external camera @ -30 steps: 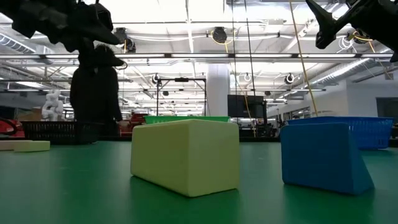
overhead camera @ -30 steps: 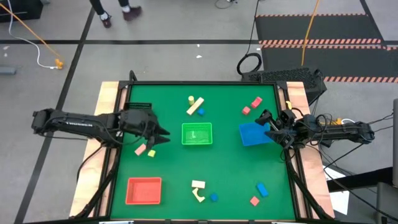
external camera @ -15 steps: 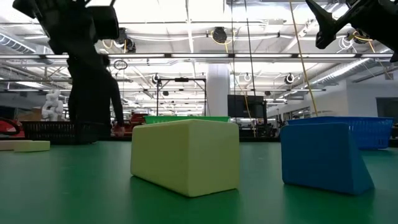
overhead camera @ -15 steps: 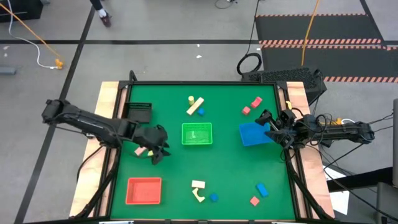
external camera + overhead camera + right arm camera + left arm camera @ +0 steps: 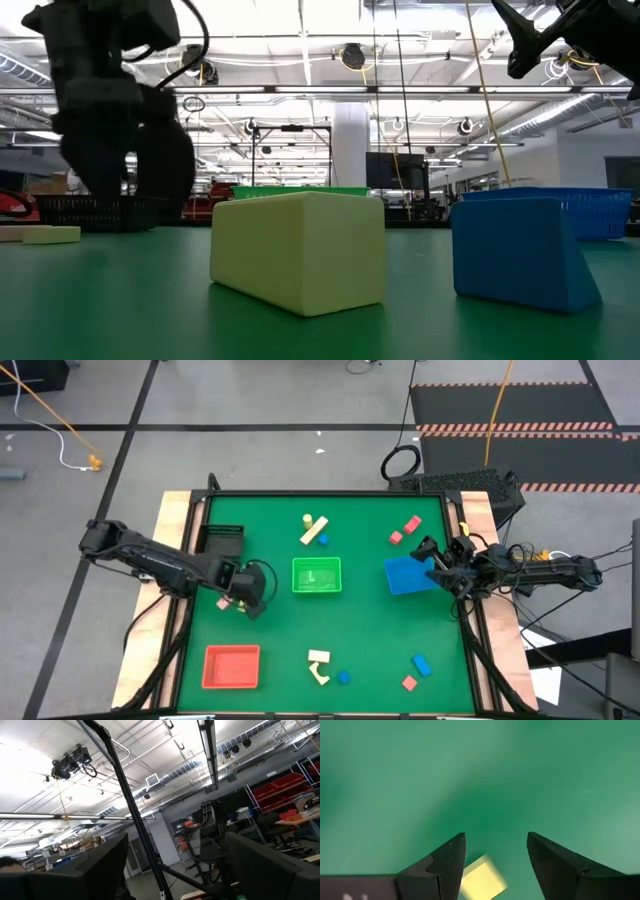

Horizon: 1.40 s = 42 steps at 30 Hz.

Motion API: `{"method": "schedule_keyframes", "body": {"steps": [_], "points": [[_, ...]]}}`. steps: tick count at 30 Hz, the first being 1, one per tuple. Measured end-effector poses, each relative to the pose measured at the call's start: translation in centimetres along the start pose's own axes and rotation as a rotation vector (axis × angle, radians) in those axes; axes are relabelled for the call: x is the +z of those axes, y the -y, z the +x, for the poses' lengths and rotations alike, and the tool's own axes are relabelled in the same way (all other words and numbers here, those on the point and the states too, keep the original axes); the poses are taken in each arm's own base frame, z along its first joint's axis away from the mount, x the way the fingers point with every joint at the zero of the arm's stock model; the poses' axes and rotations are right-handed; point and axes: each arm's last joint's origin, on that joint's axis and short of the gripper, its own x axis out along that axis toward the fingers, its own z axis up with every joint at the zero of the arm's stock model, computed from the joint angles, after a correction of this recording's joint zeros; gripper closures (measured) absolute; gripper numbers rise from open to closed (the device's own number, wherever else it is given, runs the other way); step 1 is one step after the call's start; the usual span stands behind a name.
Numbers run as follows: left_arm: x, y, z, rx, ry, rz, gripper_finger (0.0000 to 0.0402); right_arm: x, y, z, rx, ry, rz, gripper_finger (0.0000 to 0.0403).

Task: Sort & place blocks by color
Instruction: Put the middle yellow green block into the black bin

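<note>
My left gripper (image 5: 249, 600) points down at the table, open, left of the green tray (image 5: 316, 576). In its wrist view a small yellow-green block (image 5: 481, 881) lies on the green mat between the open fingers (image 5: 495, 855), close to one of them. A pink block (image 5: 223, 603) lies just left of the gripper. My right gripper (image 5: 432, 561) is open and hovers at the right edge of the blue tray (image 5: 404, 575); its wrist view shows the ceiling and the lab beyond. Other blocks lie scattered: a cream bar (image 5: 314, 530), red ones (image 5: 412, 524), a cream arch (image 5: 318, 664), blue ones (image 5: 421, 664).
A red tray (image 5: 231, 666) sits at the near left and a black tray (image 5: 222, 540) at the left edge. In the low view a large yellow-green block (image 5: 300, 250) and a blue block (image 5: 520, 250) stand close to the camera. Bare mat lies between the trays.
My left gripper swung from beside the black tray toward the table's near side, tipped from level to pointing down, and came down over the yellow-green and pink blocks. The blocks stayed where they were.
</note>
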Motion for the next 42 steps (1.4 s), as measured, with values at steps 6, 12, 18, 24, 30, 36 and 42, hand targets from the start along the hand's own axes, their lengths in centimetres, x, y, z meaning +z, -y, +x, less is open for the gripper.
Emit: {"method": "schedule_keyframes", "body": {"steps": [6, 12, 18, 24, 30, 36, 42], "points": [[-0.6, -0.9, -0.1, 0.114, -0.034, -0.121, 0.0187, 0.0, 0.0, 0.0, 0.0, 0.0, 0.001, 0.0078], [-0.8, -0.5, -0.1, 0.114, -0.003, -0.217, 0.0157, 0.0, 0.0, 0.0, 0.0, 0.0, 0.0, 0.0078], [-1.7, 0.4, 0.3, 0.118, -0.006, -0.223, 0.0108, 0.0, 0.0, 0.0, 0.0, 0.0, 0.0, 0.0078], [-2.9, 1.1, 1.1, 0.17, -0.003, -0.23, 0.0107, 0.0, 0.0, 0.0, -0.001, -0.001, 0.0, 0.0078], [-3.7, 1.9, 2.2, 0.198, -0.017, -0.234, 0.012, -0.1, 0.0, 0.0, -0.003, -0.005, 0.001, 0.0078], [-4.0, 2.6, 2.8, 0.182, -0.008, -0.19, 0.0123, -0.1, 0.1, 0.0, -0.009, -0.015, 0.004, 0.0078], [-4.2, 2.6, 2.7, 0.193, 0.011, -0.153, 0.018, -0.2, 0.2, 0.0, -0.016, -0.025, 0.006, 0.0078]]}}
